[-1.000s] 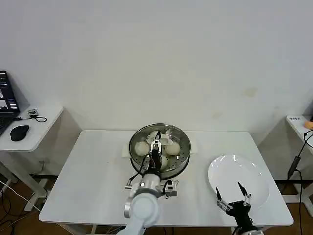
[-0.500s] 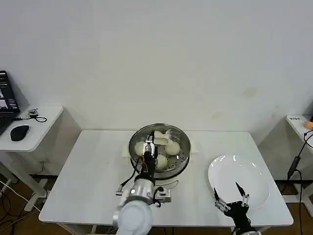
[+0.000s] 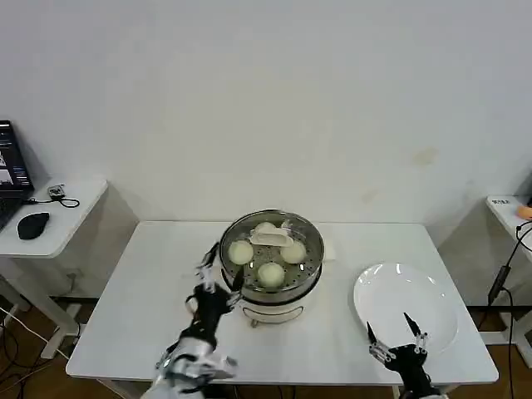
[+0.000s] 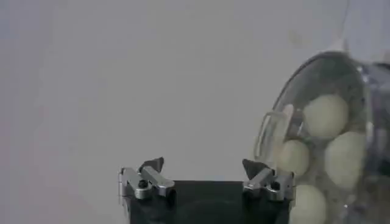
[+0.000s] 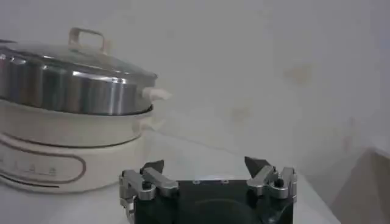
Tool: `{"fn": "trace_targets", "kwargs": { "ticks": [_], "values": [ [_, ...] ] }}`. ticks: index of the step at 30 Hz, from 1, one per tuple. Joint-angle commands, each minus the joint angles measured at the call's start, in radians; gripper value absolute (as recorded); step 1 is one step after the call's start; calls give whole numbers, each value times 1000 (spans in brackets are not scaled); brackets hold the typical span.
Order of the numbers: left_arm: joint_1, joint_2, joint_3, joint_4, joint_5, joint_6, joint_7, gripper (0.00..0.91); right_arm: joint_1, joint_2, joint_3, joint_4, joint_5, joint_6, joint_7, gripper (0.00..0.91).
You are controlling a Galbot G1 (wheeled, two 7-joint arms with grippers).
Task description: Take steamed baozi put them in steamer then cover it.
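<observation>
**Left arm withdrawn from covered steamer**

Withdrawn from over the pot, the left gripper point(image 3: 218, 268) now sits near the steamer's left side, where a second ago it reached across the rim onto the lid handle. Its jaws stand wide apart and carry nothing; the left wrist view confirms the open, empty fingers point(image 4: 150, 176) with the pot just beside them.

The cover point(image 3: 272, 242) rests level on the steamer point(image 3: 274, 287), its white handle at the centre and free of any contact. The right wrist view shows the cover point(image 5: 73, 59) seated flush on the steel rim. Through the glass, three steamed baozi point(image 3: 270, 273) are plainly visible in the basket, with a fourth partly hidden at the far side behind the handle.

The plate point(image 3: 432, 293) at the right of the table is bare. The right gripper point(image 3: 397, 341) is parked at its near edge, jaws spread wide and empty, unchanged in position.

Judged from this layout, loading and covering are both done; the left arm's retreat reads as the release after lid placement. Remaining risk is low: the gripper is clear of the pot wall, though close to it
</observation>
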Motion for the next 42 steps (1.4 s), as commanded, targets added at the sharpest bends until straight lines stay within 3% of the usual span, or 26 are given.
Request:
{"fn": "trace_targets", "kwargs": {
  "ticks": [1,2,8,14,22,42],
  "values": [
    [267,111,-310,107,-1161,-239,-252,907,-30,-57,3,33,76,-14,0,907],
    [283,110,-310,98,-1172,-211,-255,907,-34,-64,3,37,80,-14,0,907],
    [340,70,-315,115,-1135,-332,-282,907,-70,-109,-9,61,154,-30,23,907],
    [382,81,-341,141,-1122,-348,-285,907,-85,-155,-26,69,235,-23,48,907],
    [379,72,-343,140,-1083,-380,-273,907,-85,-147,-43,31,219,2,57,907],
    [305,71,-347,102,-1005,-288,-215,907,-72,-122,-120,23,174,-5,103,907]
  ]
}}
